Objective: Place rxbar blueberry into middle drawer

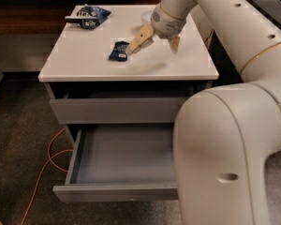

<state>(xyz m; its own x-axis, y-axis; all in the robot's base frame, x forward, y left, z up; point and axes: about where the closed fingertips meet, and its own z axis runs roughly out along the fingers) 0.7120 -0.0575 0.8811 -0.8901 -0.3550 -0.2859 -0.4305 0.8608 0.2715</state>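
The rxbar blueberry (118,51), a small dark navy bar, lies flat on the cabinet's white top (84,60), left of centre. My gripper (152,48) hovers just right of it, open and empty. Its left fingertip (131,49) is right next to the bar's right edge; the other finger (174,43) is further right. The middle drawer (117,191) is pulled out and its grey inside holds nothing. The top drawer (122,109) above it is slightly open.
A crinkled blue-and-white snack bag (87,15) lies at the top's back left. A white round object (145,17) sits behind the gripper. My arm's large white body (225,149) covers the drawer's right side. An orange cable (42,177) runs over the carpet at left.
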